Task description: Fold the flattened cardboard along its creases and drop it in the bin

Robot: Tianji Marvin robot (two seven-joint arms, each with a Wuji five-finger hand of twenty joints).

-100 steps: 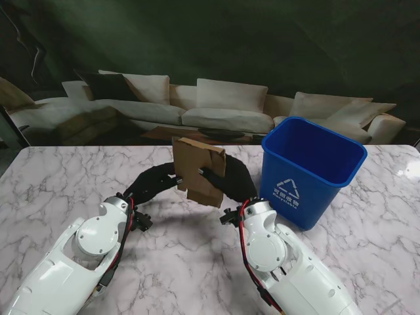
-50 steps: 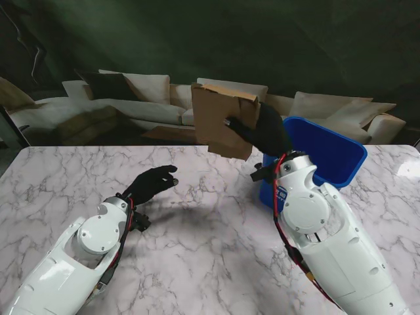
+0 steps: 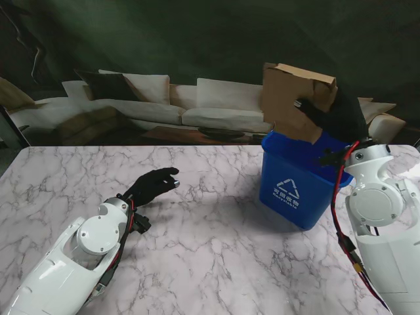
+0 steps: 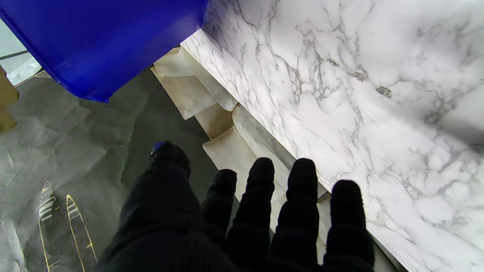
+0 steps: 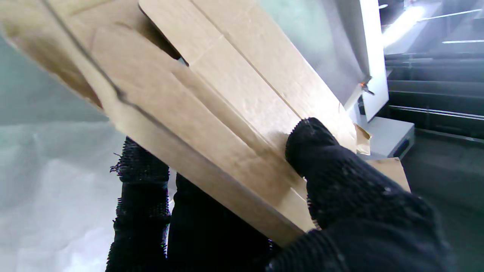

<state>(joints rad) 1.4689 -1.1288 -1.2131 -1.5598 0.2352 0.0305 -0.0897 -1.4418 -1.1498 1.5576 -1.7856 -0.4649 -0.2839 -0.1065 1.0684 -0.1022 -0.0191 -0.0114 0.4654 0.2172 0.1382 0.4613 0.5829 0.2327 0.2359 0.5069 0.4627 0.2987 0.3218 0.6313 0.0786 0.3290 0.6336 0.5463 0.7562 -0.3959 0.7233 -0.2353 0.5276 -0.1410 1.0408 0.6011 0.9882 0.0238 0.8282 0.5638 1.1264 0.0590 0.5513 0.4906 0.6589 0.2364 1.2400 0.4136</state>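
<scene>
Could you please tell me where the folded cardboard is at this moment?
In the stand's view the folded cardboard is up in the air on the right, gripped by the right robot hand directly over the open blue bin, not yet released.

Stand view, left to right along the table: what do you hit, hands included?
left hand held open low over the marble → blue recycling bin → right hand, raised over the bin and shut on the folded cardboard, which hangs above the bin's rim.

cardboard [image 3: 294, 98] matt brown paper | bin [image 3: 295, 190] smooth blue plastic | table [image 3: 216, 256] glossy marble
</scene>
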